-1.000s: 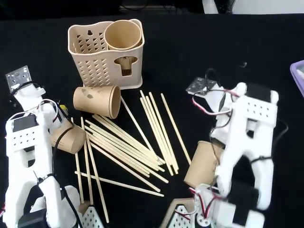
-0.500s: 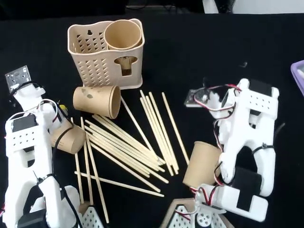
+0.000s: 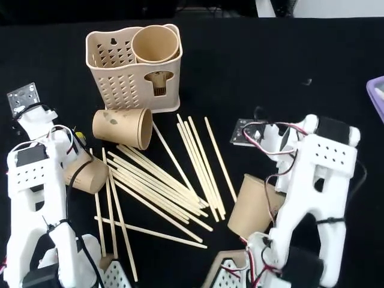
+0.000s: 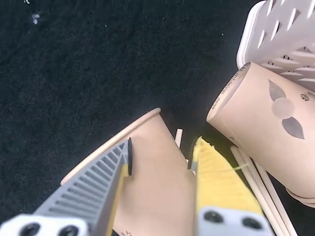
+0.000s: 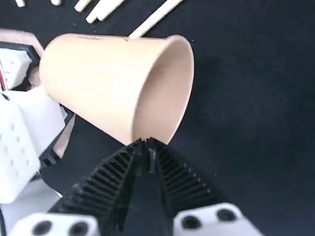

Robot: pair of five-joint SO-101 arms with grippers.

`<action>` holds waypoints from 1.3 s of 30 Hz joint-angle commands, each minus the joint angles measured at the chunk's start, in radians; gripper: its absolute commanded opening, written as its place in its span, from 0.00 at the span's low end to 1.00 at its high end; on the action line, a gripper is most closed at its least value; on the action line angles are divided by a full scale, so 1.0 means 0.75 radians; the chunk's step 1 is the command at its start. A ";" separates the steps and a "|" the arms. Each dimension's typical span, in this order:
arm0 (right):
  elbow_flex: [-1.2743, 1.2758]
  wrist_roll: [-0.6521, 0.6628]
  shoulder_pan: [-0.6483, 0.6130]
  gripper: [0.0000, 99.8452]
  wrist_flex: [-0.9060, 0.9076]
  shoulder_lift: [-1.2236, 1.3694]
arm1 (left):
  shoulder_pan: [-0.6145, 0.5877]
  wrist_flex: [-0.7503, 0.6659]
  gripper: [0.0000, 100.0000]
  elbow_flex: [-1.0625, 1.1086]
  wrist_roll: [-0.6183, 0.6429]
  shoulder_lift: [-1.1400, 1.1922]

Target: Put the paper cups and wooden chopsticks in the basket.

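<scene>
black cloth-covered table (image 3: 270,54)

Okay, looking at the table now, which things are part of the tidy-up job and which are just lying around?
Part of the job: basket; cup in basket; lying cup; left-held cup; cup by right gripper; chopsticks.

Just lying about: purple object at the high view's edge.

text: none legible | paper cup (image 4: 268,132) rim print: too small to read
</scene>
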 commanded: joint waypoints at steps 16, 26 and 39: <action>0.324 -0.272 -0.200 0.01 0.057 -0.529 | -0.011 -0.002 0.22 0.030 0.008 0.008; 0.114 -0.448 -0.053 0.25 0.053 -0.609 | -0.011 -0.002 0.22 0.030 0.008 0.008; -0.111 -0.266 0.051 0.34 0.055 0.257 | -0.011 -0.002 0.22 0.032 0.008 0.008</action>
